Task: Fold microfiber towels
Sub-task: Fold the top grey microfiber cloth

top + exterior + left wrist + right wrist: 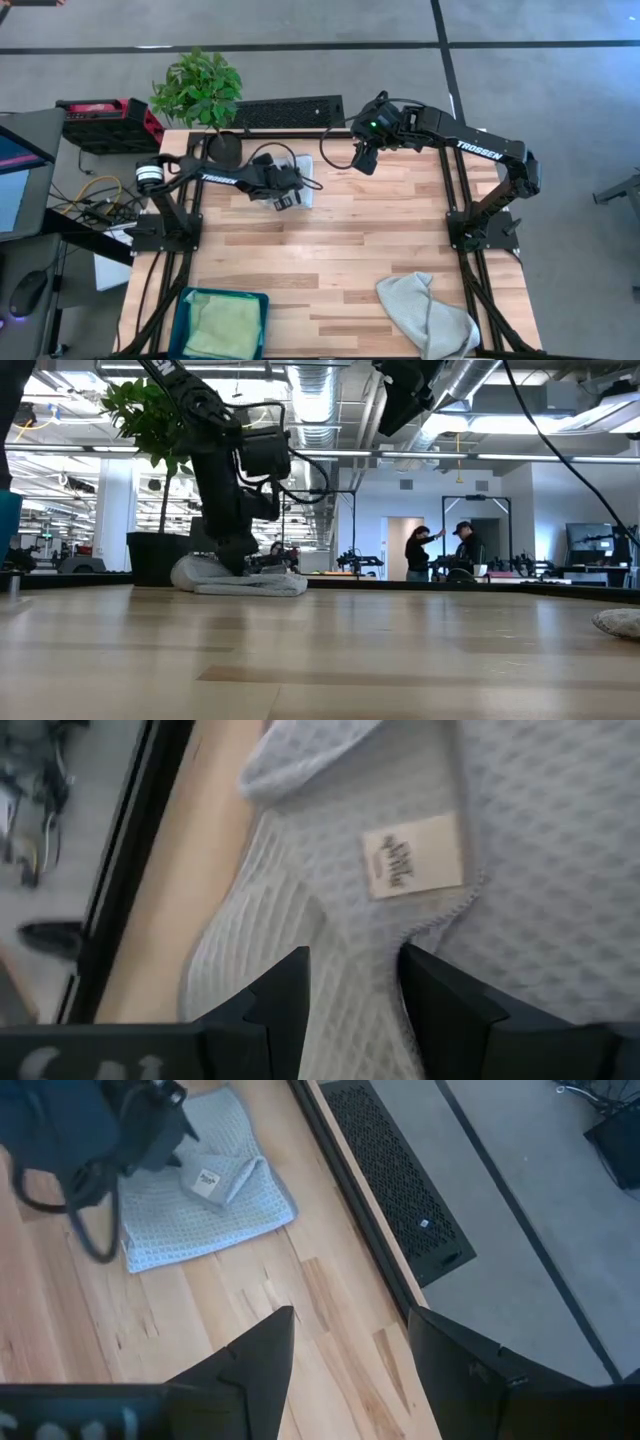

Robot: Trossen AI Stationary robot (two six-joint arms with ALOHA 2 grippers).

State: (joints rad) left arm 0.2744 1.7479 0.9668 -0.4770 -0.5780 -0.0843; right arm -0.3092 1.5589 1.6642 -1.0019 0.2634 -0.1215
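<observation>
A pale grey microfiber towel (305, 180) with a small white tag (413, 857) lies folded at the far left of the table (330, 250). My left gripper (355, 960) is open and slants down onto it beside the tag; in the low view it (245, 565) is down at the cloth. My right gripper (365, 160) hangs open, high above the table's far middle, with nothing between its fingers (350, 1320). Another grey towel (425, 315) lies crumpled at the near right edge. A light green towel (225, 325) lies in the teal bin (190, 300). My left gripper comes slanting down from the table's left at the folded towel, its two fingertips (295, 970) standing apart over a raised fold (350, 920) just below the tag. Whether the fingertips touch the cloth, I cannot tell. The towel lies flat on the table.
A potted plant (198, 90) stands on the table's far left corner, and a black grille (287, 112) just beyond the far edge. The teal bin is at the near left corner. Bare wood spans the table's middle. Two people (440, 550) stand far off in the room behind.
</observation>
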